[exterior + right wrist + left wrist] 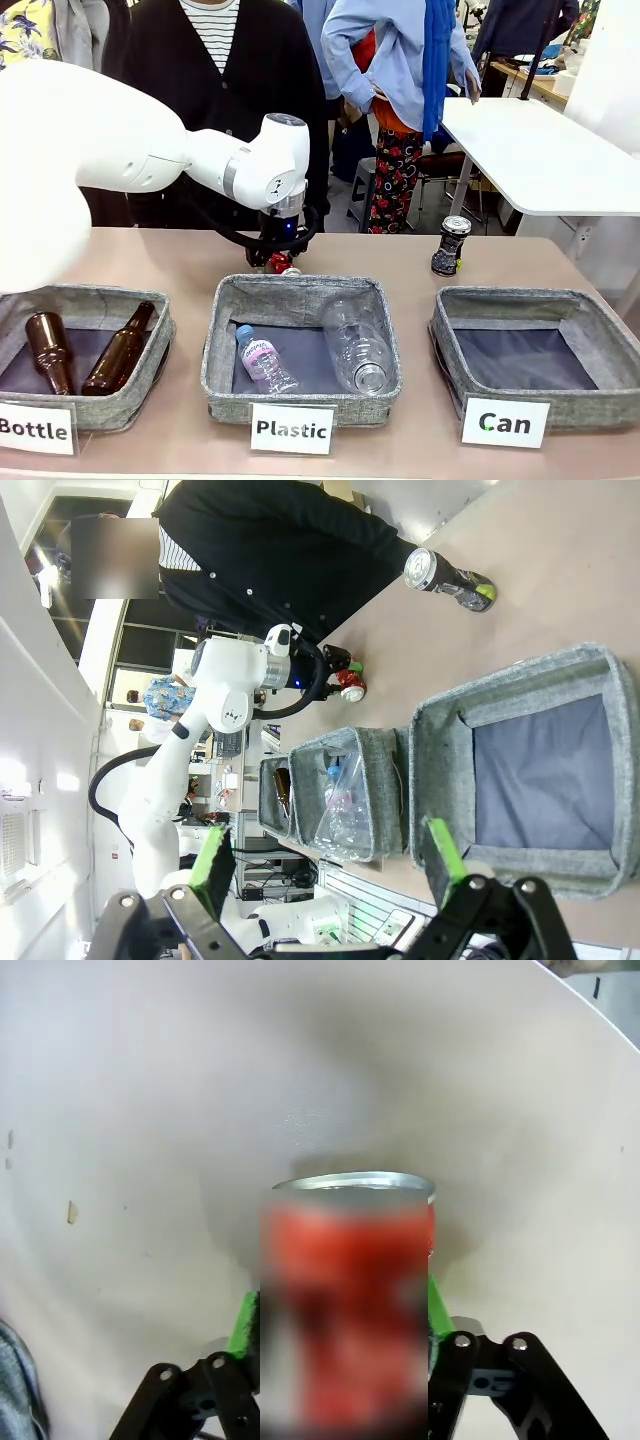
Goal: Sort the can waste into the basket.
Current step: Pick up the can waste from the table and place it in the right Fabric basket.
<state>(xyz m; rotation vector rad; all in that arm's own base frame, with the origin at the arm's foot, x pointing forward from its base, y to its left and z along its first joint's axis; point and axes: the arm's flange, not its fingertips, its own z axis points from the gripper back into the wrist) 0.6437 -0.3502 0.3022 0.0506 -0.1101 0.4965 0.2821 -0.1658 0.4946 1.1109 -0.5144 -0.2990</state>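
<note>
A shiny red can (279, 262) lies on its side on the table behind the middle basket; up close it fills the space between my left gripper's (340, 1312) green pads (243, 1322), which press on both of its sides. My left gripper (279, 266) is low on the table there. A dark patterned can with a silver rim (450, 246) stands upright at the far right of the table, also seen as the dark can (440, 575). The grey basket (447, 345) with the "Can" sign (505, 422) holds nothing. My right gripper (328, 850) hangs open off to the side of that basket (432, 770).
The "Plastic" basket (215, 365) in the middle holds two clear bottles. The "Bottle" basket (160, 350) on the left holds two brown bottles. A person in a dark cardigan (215, 90) stands at the far edge. A white table (540, 150) stands behind at right.
</note>
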